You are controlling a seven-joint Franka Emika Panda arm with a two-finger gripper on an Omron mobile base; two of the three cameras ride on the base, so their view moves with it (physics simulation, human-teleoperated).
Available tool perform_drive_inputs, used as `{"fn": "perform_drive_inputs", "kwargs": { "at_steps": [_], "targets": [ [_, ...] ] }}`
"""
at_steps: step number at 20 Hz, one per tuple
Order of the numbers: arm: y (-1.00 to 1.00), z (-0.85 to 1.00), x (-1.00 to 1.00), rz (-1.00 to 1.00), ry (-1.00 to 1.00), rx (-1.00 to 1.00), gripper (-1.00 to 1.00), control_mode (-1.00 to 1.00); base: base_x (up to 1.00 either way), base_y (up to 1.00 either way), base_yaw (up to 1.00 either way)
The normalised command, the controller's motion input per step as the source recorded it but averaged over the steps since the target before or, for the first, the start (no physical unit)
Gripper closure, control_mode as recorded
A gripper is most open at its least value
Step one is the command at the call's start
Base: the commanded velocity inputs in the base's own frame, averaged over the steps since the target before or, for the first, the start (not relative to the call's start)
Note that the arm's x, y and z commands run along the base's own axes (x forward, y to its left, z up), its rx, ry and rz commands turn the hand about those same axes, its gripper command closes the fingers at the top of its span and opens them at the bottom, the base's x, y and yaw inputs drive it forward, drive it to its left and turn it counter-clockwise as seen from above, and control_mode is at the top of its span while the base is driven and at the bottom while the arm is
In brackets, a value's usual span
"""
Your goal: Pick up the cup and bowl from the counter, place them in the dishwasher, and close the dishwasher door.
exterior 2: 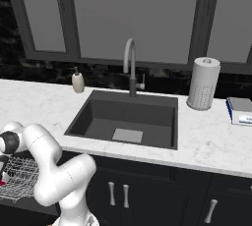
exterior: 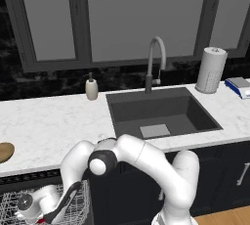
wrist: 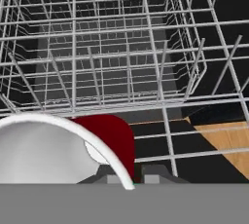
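The red cup (wrist: 115,139), white inside, lies tilted low in the dishwasher's white wire rack (wrist: 121,62). My gripper (wrist: 130,178) is shut on its white rim. From the left base view the arm bends down into the rack (exterior: 10,205), and the gripper (exterior: 49,215) shows a sliver of red cup (exterior: 45,218) at its tip. The tan bowl (exterior: 4,151) rests on the white marble counter (exterior: 49,126) at the far left edge. I cannot make out the dishwasher door under the rack.
On the counter stand a beige soap dispenser (exterior: 91,88), the dark sink (exterior: 156,114) with its faucet (exterior: 155,62), a paper towel roll (exterior: 211,70) and a blue-and-white box (exterior: 239,87). Dark cabinets (exterior 2: 162,195) run below. Wood floor (wrist: 223,140) shows through the rack wires.
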Motion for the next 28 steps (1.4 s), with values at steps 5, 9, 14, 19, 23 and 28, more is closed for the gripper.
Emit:
{"fn": "perform_drive_inputs", "kwargs": {
  "at_steps": [5, 9, 14, 19, 23, 28],
  "targets": [
    [0.0, 0.0, 0.0, 0.0, 0.0, 0.0, -1.0, -1.0, 0.0, 0.0, 0.0],
    [0.0, 0.0, 0.0, 0.0, 0.0, 0.0, -1.0, -1.0, 0.0, 0.0, 0.0],
    [0.0, 0.41, -0.17, 0.0, -0.04, 0.0, -1.0, -1.0, 0.0, 0.0, 0.0],
    [0.0, 0.74, -0.54, 0.0, -0.13, 0.0, -1.0, -1.0, 0.0, 0.0, 0.0],
    [0.0, 0.91, -0.48, 0.01, -0.07, 0.0, -1.0, -1.0, 0.0, 0.0, 0.0],
    [-0.06, 1.0, -0.17, 0.05, 0.0, 0.01, -1.0, -1.0, 0.0, 0.0, 0.0]
  ]
}}
